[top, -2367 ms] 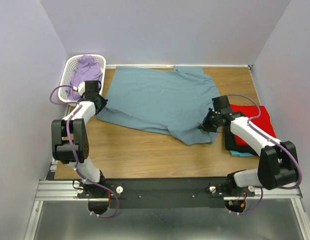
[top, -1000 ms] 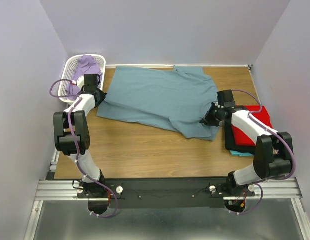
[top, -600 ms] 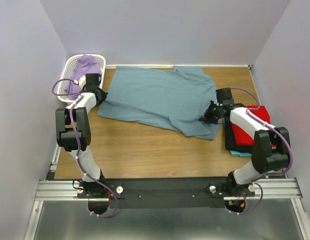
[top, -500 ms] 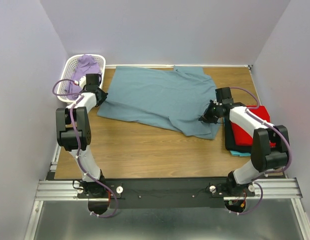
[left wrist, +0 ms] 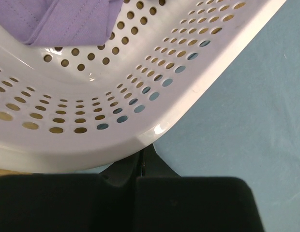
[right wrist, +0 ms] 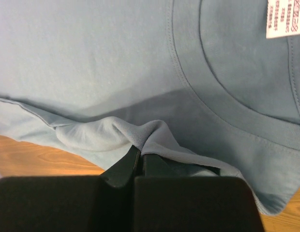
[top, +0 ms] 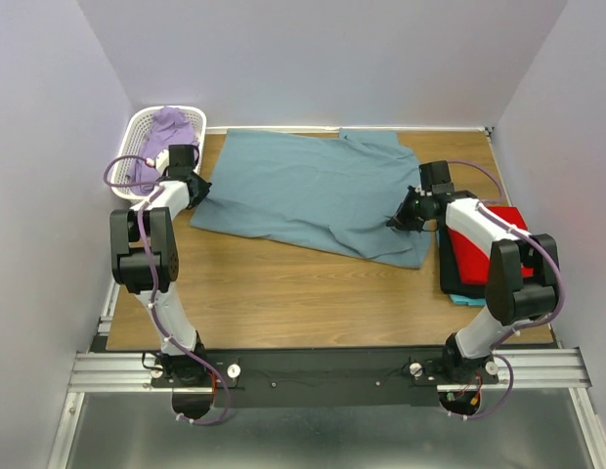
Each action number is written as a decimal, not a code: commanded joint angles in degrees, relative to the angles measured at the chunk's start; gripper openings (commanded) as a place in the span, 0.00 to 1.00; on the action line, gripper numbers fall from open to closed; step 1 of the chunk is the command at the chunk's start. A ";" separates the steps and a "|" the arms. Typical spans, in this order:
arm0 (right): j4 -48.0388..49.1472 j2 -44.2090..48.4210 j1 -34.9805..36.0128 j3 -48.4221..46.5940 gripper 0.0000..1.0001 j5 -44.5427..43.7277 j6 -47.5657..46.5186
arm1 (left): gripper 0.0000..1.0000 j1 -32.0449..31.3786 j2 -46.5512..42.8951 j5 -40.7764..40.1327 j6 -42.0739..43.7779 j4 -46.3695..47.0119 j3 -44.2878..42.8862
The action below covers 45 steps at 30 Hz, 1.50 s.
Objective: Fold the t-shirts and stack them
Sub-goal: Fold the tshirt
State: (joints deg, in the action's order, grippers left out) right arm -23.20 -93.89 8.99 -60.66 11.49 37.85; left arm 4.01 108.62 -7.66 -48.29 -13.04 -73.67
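Note:
The dusty blue-grey t-shirt [top: 313,195] lies spread across the back of the table. My left gripper [top: 196,188] is shut on its left corner, right against the white basket [top: 135,132]; in the left wrist view the fingers [left wrist: 142,162] are closed under the basket's rim [left wrist: 198,82], with blue cloth [left wrist: 247,111] to the right. My right gripper [top: 400,219] is shut on a pinched fold of the shirt [right wrist: 155,133] near the neck, below the collar and the white label [right wrist: 285,18]. The folded red t-shirt [top: 489,249] lies on the black one [top: 469,299] at the right.
A purple cloth [top: 169,132] lies in the basket at the back left, also in the left wrist view [left wrist: 67,19]. Bare wood [top: 283,293] runs along the near half of the table. The back wall is close behind the shirt.
Both grippers have moved away from me toward the back, drawing the blue-grey shirt's near edge with them. The left one now sits against the basket; the right one is further back.

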 commanded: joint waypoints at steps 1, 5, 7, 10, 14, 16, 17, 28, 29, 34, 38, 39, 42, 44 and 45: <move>0.79 -1.21 -0.38 -2.88 0.01 0.38 -0.49 | 0.00 0.47 1.42 -0.95 -0.40 0.38 -2.00; 0.70 -1.91 -0.38 -2.97 0.01 -0.06 -0.67 | 0.00 0.38 1.60 -0.95 -0.22 0.21 -2.62; 0.79 -2.18 -0.38 -2.71 0.01 -0.67 -0.67 | 0.00 0.38 1.77 -0.87 -0.14 0.21 -2.97; 0.79 -2.35 -0.38 -2.97 0.01 -1.90 -1.02 | 0.00 0.56 1.86 -0.86 -0.05 0.21 -3.06; 0.79 -3.14 -0.47 -4.11 0.00 -1.64 -1.19 | 0.00 0.91 1.86 -0.60 0.30 0.29 -2.80; 0.79 -3.23 -0.47 -4.46 0.01 -1.47 -1.02 | 0.00 1.00 1.69 -0.51 0.39 0.29 -2.71; 0.88 -3.23 -0.47 -4.55 0.01 -1.55 -0.93 | 0.00 1.17 1.60 -0.51 0.31 0.47 -2.62; 1.32 -1.39 -1.08 -2.71 0.01 -2.43 -0.84 | 0.00 1.97 0.89 -0.07 0.48 0.73 -1.57; 1.49 -1.21 -1.43 -2.44 0.01 -2.43 -0.84 | 0.00 1.97 0.89 -0.33 0.48 0.73 -1.57; 1.84 -1.47 -2.23 -2.70 0.01 -1.20 -0.93 | 0.00 2.05 1.33 -0.16 0.57 1.17 -1.48; 2.28 -3.05 -2.23 -3.58 0.01 -0.24 -0.93 | 0.00 2.14 1.86 0.10 0.65 1.43 -1.91; 2.28 -3.40 -2.23 -3.85 0.01 -0.06 -0.93 | 0.00 2.05 2.12 0.19 0.57 1.26 -2.09; 2.46 -4.98 -2.14 -4.46 0.00 0.73 -1.02 | 0.00 2.05 2.65 0.71 0.92 1.87 -2.53; 2.81 -5.69 -2.14 -4.64 0.01 1.08 -1.28 | 0.00 2.05 3.18 1.33 1.01 2.05 -3.06; 2.90 -5.95 -2.14 -4.81 0.03 1.08 -1.37 | 0.00 2.05 3.27 1.59 1.18 2.31 -3.06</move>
State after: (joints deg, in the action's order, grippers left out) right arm -21.67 -97.93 7.16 -63.70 11.49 37.50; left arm 4.56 109.93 -5.74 -48.18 -12.91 -75.22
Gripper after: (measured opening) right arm 0.017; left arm 0.009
